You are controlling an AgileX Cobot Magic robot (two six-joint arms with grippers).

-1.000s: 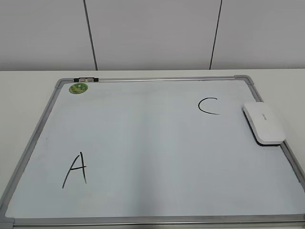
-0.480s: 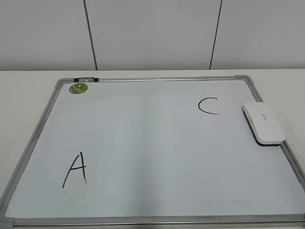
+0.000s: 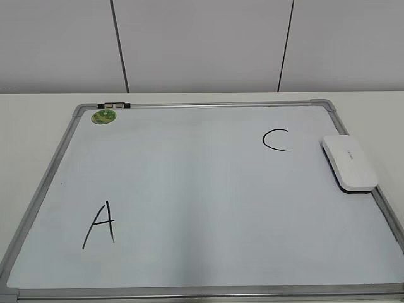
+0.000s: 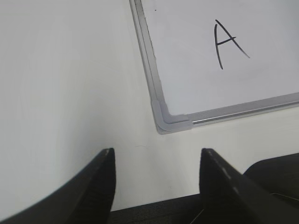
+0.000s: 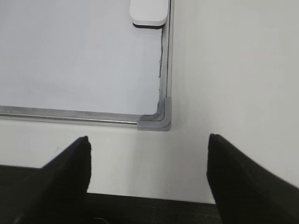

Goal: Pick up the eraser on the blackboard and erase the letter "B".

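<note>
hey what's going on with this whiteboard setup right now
Nothing is being handled at the moment. The eraser lies on the right edge of the blackboard, beside the C; an A sits lower left. No B shows anywhere. Both arms are off the board near its front corners: left gripper and right gripper open and empty.

We are seeing soft, even, fairly bright light in all three views, with no hard glare on the blackboard (image 3: 202,189). In the exterior view, the eraser (image 3: 349,162) is showing its thin black base along its near edge, and the letters are reading sharp. In the wrist views, the left gripper (image 4: 156,182) and right gripper (image 5: 148,179) are showing as dark, blurred, out-of-focus shapes below the board's corners.
</note>
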